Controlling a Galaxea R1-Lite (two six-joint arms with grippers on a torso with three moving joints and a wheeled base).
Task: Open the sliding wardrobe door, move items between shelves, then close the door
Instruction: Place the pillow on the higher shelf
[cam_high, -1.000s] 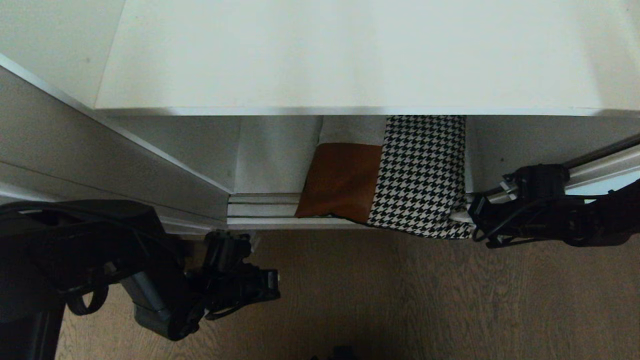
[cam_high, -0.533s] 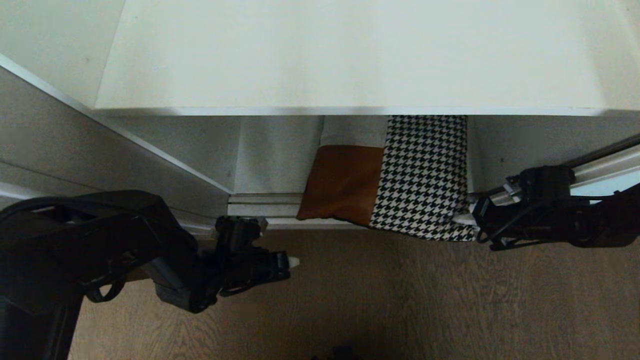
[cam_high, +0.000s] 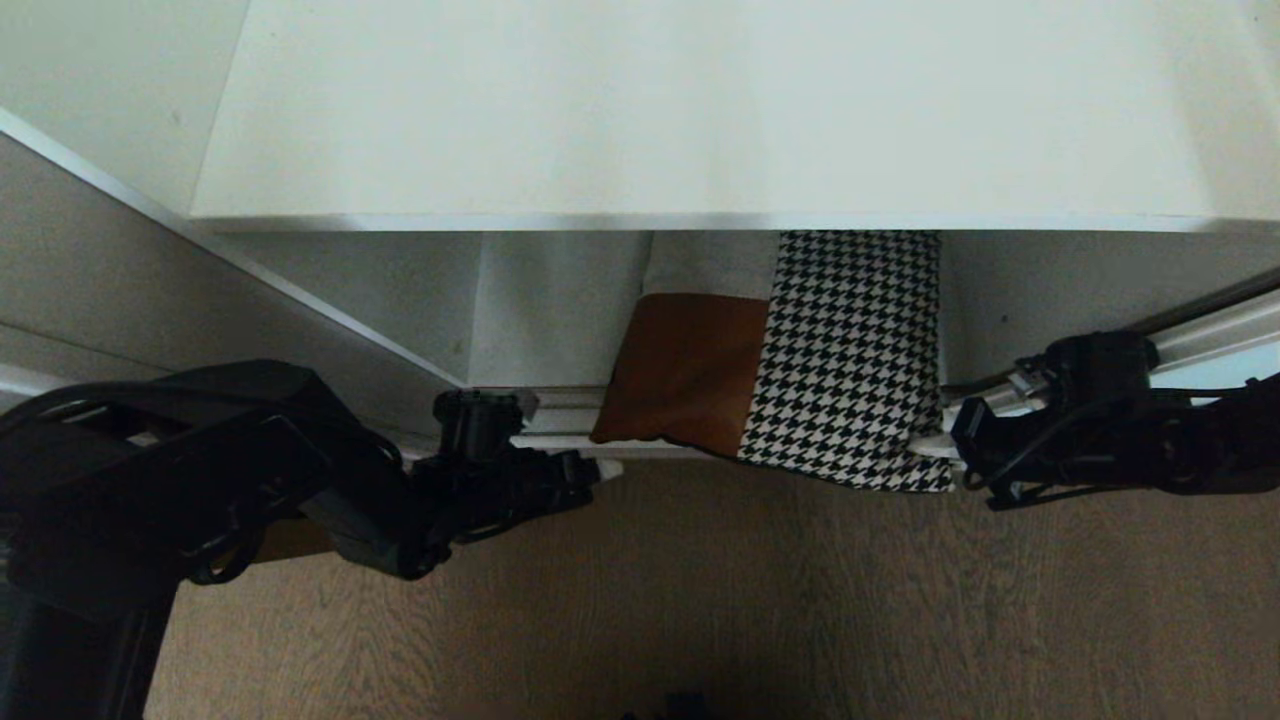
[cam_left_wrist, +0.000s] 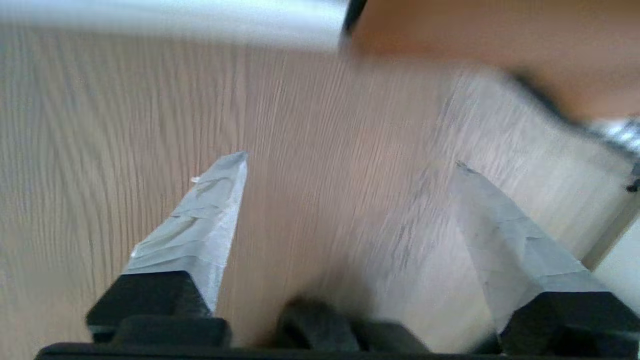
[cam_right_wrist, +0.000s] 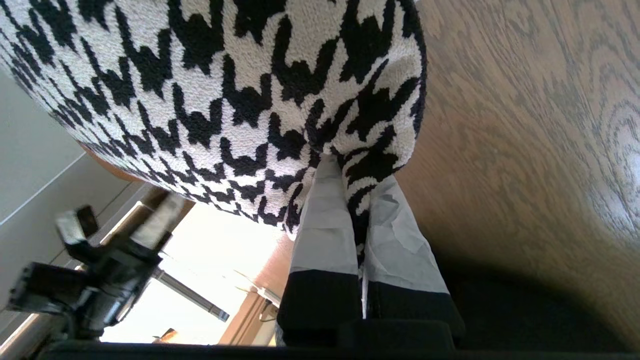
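Right gripper (cam_right_wrist: 345, 175): pinching the cushion's (cam_high: 790, 375) near right corner, fingers (cam_right_wrist: 325, 225) pressed together on the houndstooth fabric.
Left gripper (cam_left_wrist: 350, 165): fingers (cam_left_wrist: 210, 210) standing wide apart with nothing between them, hovering over the floor (cam_high: 750, 600), just beside the cushion's brown corner and not touching it.
Cushion: lying on the bottom shelf (cam_high: 540, 330), brown patch to the left, houndstooth to the right, a pale grey patch behind the brown; near edge hanging out over the door track (cam_high: 540, 415) and the floor.
Upper shelf (cam_high: 700, 110): spreading over the cushion's far part and hiding it.
Door (cam_high: 1215, 335): showing at the right as a silver frame with pale glass, just behind the right gripper.
Side wall (cam_high: 200, 280): running along the left, close behind the left arm.
Floor: wood-grain boards lying under both grippers.
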